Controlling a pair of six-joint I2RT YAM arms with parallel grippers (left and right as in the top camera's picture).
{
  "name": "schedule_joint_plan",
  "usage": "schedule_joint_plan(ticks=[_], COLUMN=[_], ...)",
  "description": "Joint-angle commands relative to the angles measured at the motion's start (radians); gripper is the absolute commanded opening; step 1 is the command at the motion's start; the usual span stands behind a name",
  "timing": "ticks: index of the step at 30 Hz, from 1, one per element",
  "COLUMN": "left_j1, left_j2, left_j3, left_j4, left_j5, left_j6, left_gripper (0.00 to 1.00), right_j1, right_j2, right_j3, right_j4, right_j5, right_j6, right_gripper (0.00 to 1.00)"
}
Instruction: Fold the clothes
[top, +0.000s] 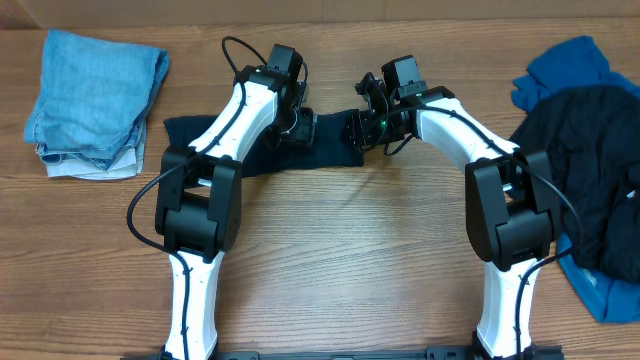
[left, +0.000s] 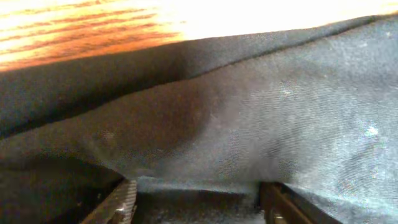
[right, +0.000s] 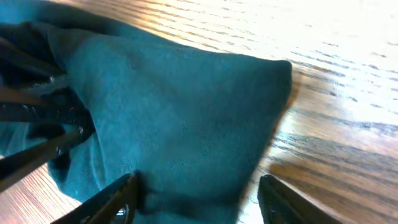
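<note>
working the fold on a dark navy limp fabric shirt (top: 330, 148), which lies as a narrow band at 12 o'clock on the brown wooden table (top: 340, 260), spanning both arms.

left gripper (top: 292, 128) is down on the middle of the band. its wrist view shows fingers (left: 124, 200) spread, with cloth draped across the gap and not pinched.

right gripper (top: 368, 126) is at the band's 3 o'clock end. its fingers (right: 115, 202) are also apart, straddling a doubled-over corner with nothing clamped.

progress, my read: early.
- this shirt looks partly folded: it is already narrowed and the corner is doubled, but it's not yet a compact packet and the 9 o'clock end trails loose.
- at 3 o'clock a crumpled black fabric shirt (top: 585, 160) is heaped on a bright blue fabric shirt (top: 565, 70). both are unfolded and untouched.
- the stack of pale light-blue denim-like cloths (top: 95, 100) at 10 o'clock looks folded, but isn't ours.

left to do: finish this one, then the whole 3 o'clock heap.
</note>
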Motion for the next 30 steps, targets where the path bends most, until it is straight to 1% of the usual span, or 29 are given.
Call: schedule_joint_plan(ticks=[1, 2, 4, 6, 8, 9, 11, 12, 14, 15, 16, 17, 19, 21, 23, 25, 26, 30], left_j1=[0.015, 0.015, 0.024, 0.043, 0.069, 0.093, 0.145, 0.171, 0.227, 0.250, 0.269, 0.280, 0.311, 0.324, 0.328, 0.328, 0.329, 0.343], left_j2=[0.016, 0.014, 0.014, 0.014, 0.014, 0.014, 0.014, 0.014, 0.014, 0.014, 0.014, 0.014, 0.014, 0.014, 0.014, 0.014, 0.014, 0.014], left_j3=[0.106, 0.184, 0.394, 0.551, 0.641, 0.670, 0.665, 0.645, 0.614, 0.607, 0.603, 0.603, 0.603, 0.603, 0.597, 0.565, 0.538, 0.416], left_j4=[-0.063, -0.108, -0.224, -0.315, -0.403, -0.463, -0.537, -0.553, -0.566, -0.568, -0.570, -0.570, -0.570, -0.572, -0.575, -0.568, -0.560, -0.541], left_j5=[-0.050, -0.053, -0.109, -0.124, -0.124, -0.129, -0.131, -0.131, -0.127, -0.123, -0.127, -0.128, -0.127, -0.131, -0.134, -0.137, -0.148, -0.165], left_j6=[0.026, 0.026, 0.026, 0.026, 0.022, -0.002, -0.040, -0.053, -0.062, -0.062, -0.062, -0.062, -0.062, -0.061, -0.061, -0.061, -0.061, -0.061], left_gripper=[0.74, 0.78, 0.84, 0.90, 0.90, 0.90, 0.90, 0.90, 0.90, 0.90, 0.90, 0.90, 0.90, 0.87, 0.84, 0.84, 0.85, 0.90], right_j1=[0.003, 0.003, 0.003, 0.003, 0.003, -0.004, -0.016, -0.018, -0.018, -0.018, -0.018, -0.019, -0.019, 0.015, 0.076, 0.131, 0.150, 0.169], right_j2=[-0.029, -0.029, -0.029, -0.029, -0.029, -0.029, -0.029, -0.029, -0.029, -0.030, -0.032, -0.032, -0.034, -0.034, -0.033, -0.026, -0.023, 0.024], right_j3=[-0.005, -0.005, -0.005, -0.005, -0.005, -0.005, -0.005, -0.005, -0.005, -0.004, 0.016, 0.040, 0.169, 0.248, 0.257, 0.237, 0.224, 0.213], right_j4=[0.006, 0.006, 0.002, 0.000, -0.002, -0.005, -0.013, -0.018, -0.039, -0.036, -0.041, -0.059, -0.178, -0.245, -0.254, -0.252, -0.248, -0.210], right_j5=[0.010, 0.010, 0.010, 0.010, 0.010, 0.011, 0.010, 0.010, 0.035, 0.102, 0.213, 0.257, 0.276, 0.272, 0.272, 0.272, 0.274, 0.306], right_j6=[-0.002, -0.002, -0.002, -0.002, -0.001, 0.014, 0.021, 0.011, -0.086, -0.093, -0.092, -0.093, -0.092, -0.094, -0.142, -0.172, -0.199, -0.205], right_gripper=[0.71, 0.71, 0.71, 0.71, 0.70, 0.67, 0.58, 0.55, 0.49, 0.48, 0.48, 0.48, 0.45, 0.37, 0.22, 0.15, 0.15, 0.14])
